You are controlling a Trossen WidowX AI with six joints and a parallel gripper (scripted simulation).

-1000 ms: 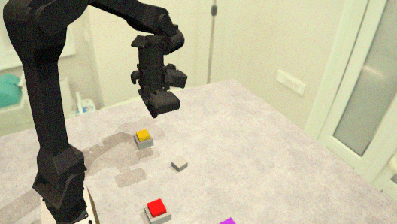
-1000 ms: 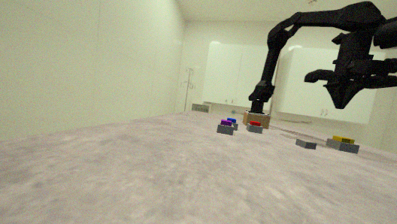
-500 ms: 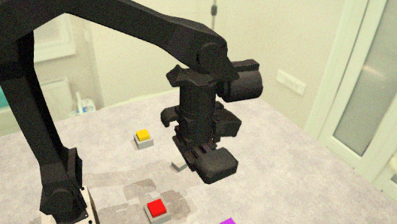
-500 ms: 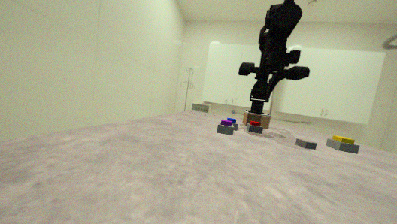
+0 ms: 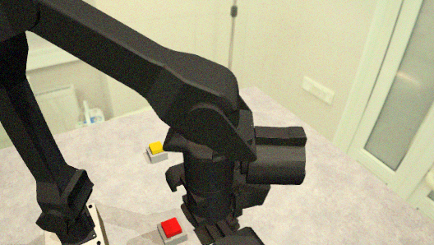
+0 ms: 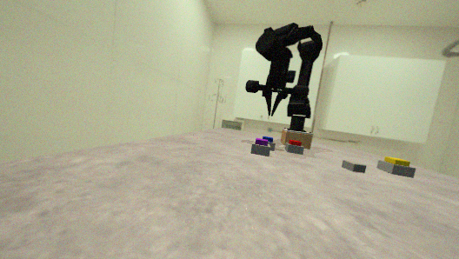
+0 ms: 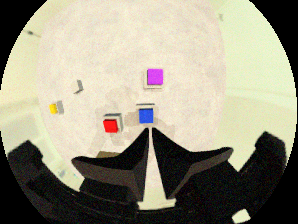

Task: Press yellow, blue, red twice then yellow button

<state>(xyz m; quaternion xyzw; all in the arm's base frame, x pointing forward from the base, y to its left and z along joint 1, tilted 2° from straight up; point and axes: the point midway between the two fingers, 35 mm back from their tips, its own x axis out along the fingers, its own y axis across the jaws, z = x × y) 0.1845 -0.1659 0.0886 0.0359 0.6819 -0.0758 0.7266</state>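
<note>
Wrist view: blue button [image 7: 147, 115] just beyond closed pincer [image 7: 149, 132] tips.

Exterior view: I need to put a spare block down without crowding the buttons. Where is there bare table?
The wide near stretch of table, in front of the purple button and grey block, is bare. So is the gap between the red button and that block. It is crowded around purple, blue and red by the arm's base.

Place: clinic-like room
Evidence: white wall cabinets [image 6: 382, 97] at two o'clock, IV pole [image 6: 216, 102], frosted glass door [image 5: 404, 82]
</note>
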